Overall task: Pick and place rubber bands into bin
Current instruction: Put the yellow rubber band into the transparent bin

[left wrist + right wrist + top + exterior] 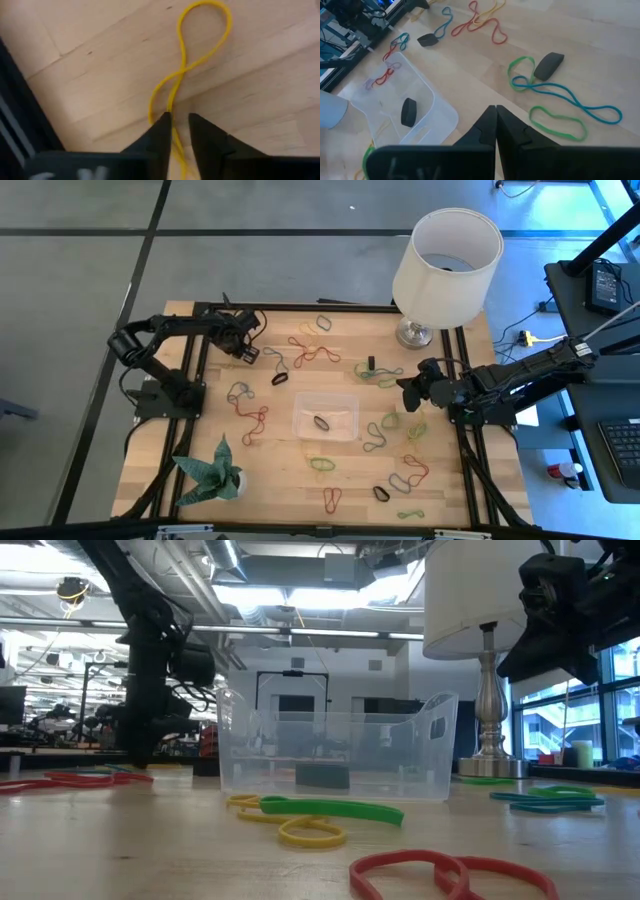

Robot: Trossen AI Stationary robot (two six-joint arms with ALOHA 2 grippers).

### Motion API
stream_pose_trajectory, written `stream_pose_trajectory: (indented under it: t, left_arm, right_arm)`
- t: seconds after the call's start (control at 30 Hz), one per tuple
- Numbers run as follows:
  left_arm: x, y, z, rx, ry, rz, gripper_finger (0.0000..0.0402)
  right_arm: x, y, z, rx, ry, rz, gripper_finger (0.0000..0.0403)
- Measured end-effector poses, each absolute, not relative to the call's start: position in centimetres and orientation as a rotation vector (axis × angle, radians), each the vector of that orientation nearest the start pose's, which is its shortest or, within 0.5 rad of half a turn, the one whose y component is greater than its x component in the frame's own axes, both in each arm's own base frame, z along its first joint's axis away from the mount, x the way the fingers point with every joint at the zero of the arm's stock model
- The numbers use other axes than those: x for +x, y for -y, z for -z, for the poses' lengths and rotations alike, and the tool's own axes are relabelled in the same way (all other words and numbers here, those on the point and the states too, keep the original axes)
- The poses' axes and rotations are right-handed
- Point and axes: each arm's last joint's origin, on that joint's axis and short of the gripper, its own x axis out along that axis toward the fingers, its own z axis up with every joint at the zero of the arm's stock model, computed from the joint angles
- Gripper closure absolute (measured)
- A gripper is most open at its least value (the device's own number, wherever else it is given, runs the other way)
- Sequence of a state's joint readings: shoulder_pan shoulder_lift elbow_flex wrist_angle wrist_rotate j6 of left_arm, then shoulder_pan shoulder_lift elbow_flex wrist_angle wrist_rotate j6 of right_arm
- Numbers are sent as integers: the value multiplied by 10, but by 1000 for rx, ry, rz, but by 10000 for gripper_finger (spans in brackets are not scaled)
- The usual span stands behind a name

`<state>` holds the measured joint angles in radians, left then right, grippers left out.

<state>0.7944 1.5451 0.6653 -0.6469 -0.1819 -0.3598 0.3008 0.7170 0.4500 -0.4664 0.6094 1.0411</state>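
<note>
Rubber bands in red, green, yellow, blue and black lie scattered flat over the wooden table. The clear bin (pixel 296 416) stands on the table's middle with one black band (pixel 321 421) on its floor. My left gripper (pixel 250 352) is down at the table near the far left side. It is open by a narrow gap, with its fingers on either side of one end of a yellow band (pixel 200 35). My right gripper (pixel 405 392) hangs above the table to the right of the bin, shut (pixel 495 111) and holding nothing.
A lamp with a white shade (pixel 445 255) stands at the far right corner, and a green folded-paper plant (pixel 210 475) at the near left. Black frame rails (pixel 200 370) border the table. Blue (pixel 565 95) and green (pixel 557 122) bands lie below my right gripper.
</note>
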Motion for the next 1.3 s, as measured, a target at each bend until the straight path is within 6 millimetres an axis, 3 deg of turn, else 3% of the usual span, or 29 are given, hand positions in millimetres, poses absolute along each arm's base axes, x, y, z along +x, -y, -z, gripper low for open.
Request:
stream_pose_trajectory:
  t: [0.07, 0.27, 0.5, 0.63, 0.77, 1.0, 1.3]
  left_arm:
    - [150, -159, -123, -764, -1354, -1047, 389]
    - [150, -151, -142, -785, -1362, -947, 400]
    - [177, -133, -185, -746, -1263, -879, 400]
    - [194, -114, -204, -571, -1269, -860, 400]
    - [196, -111, -206, -499, -1224, -1043, 400]
    - [189, -128, -194, -656, -1282, -1082, 393]
    - [171, -165, -167, -817, -1378, -1208, 303]
  right_arm:
    - [140, -26, -209, 665, -436, 591, 395]
    - [140, -26, -209, 621, -449, 580, 395]
    - [139, -26, -208, 607, -465, 583, 395]
    - [138, -26, -206, 602, -506, 559, 395]
    - [138, -28, -206, 580, -539, 512, 395]
    - [138, -29, -206, 579, -557, 484, 395]
    - [140, -29, -207, 609, -535, 479, 395]
